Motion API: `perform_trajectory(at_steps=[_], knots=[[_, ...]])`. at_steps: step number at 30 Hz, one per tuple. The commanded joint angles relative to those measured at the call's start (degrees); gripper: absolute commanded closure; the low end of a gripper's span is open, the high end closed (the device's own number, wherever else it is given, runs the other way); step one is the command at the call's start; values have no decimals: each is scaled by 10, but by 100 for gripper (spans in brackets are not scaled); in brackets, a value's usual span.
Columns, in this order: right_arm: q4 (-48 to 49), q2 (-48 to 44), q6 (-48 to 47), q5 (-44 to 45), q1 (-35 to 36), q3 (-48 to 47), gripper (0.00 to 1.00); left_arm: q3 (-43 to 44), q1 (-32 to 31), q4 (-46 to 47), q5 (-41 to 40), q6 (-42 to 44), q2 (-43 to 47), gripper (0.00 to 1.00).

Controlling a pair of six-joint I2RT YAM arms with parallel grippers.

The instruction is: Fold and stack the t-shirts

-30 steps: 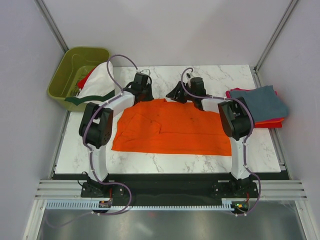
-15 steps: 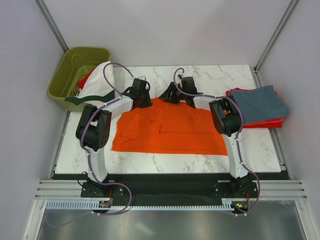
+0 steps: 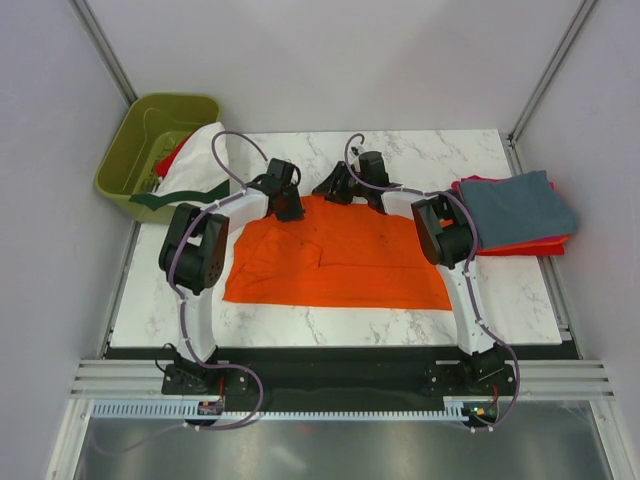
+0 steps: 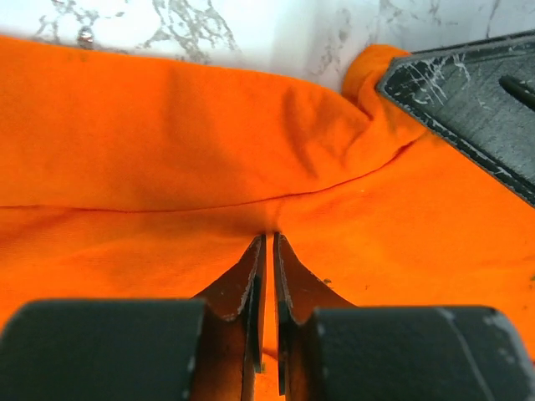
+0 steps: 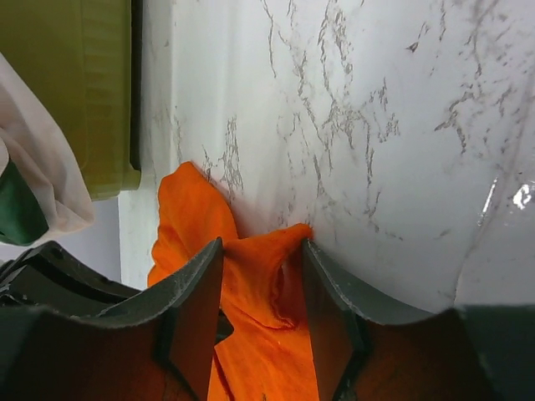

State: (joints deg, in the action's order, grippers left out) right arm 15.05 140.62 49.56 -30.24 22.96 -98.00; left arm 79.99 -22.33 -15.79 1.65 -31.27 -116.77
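- The orange t-shirt (image 3: 340, 255) lies spread in the middle of the table (image 3: 400, 150). It is a smooth, matte, roughly rectangular sheet, and its lower hem runs close to the near edge.
- A folded flap on its left half makes a stepped second layer with a straight crease.
- The left gripper (image 4: 269, 238) sits at the shirt's far edge. Its dark, tapered fingers are closed to a thin slit, with nothing between them, and the orange cloth lies flat beneath.
- The right gripper (image 5: 261, 251) is just beside it at the same far edge. Its jaws stand apart around a bunched, rounded hump of orange cloth, and I cannot tell whether they clamp it.
- The table top is glossy white marble pattern with grey veins.
- An olive-green bin (image 3: 140, 140) of rigid plastic stands at the far left corner.
- A white t-shirt with dark green trim (image 3: 195, 160) drapes limply over the bin's rim, and a red cloth (image 3: 172, 152) shows inside.
- At the right edge sits a flat stack. A slate blue-grey t-shirt (image 3: 520, 205) is on top, with a red t-shirt (image 3: 545, 245) under it.
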Motion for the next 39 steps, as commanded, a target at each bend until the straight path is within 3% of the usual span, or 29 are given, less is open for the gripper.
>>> perform_trajectory(at_steps=[1,6,9,10,15,21,27,30,32,39], knots=[[32,7,24,-26,4,-4,53,23,7,-6,5,-19,2,87],[51,2,25,-32,-2,-18,63,-3,7,11,-9,-22,29,87],[68,3,36,-57,-8,-33,79,-25,7,30,-15,-25,52,87],[77,1,44,-63,-9,-29,89,-29,7,35,-35,-25,66,87],[120,-43,23,-77,-13,20,94,-91,7,86,-75,-40,127,86],[110,-86,-34,-112,-12,76,91,-136,8,102,-140,-43,184,84],[71,-130,-111,-152,-11,120,87,-119,29,84,-148,-44,169,80],[69,-136,-127,-173,-8,138,85,-98,48,67,-140,-42,149,71],[68,-141,-137,-187,-6,152,83,-89,56,65,-133,-34,139,59],[23,-156,-187,-191,9,175,57,-36,67,30,-128,-16,84,49]])
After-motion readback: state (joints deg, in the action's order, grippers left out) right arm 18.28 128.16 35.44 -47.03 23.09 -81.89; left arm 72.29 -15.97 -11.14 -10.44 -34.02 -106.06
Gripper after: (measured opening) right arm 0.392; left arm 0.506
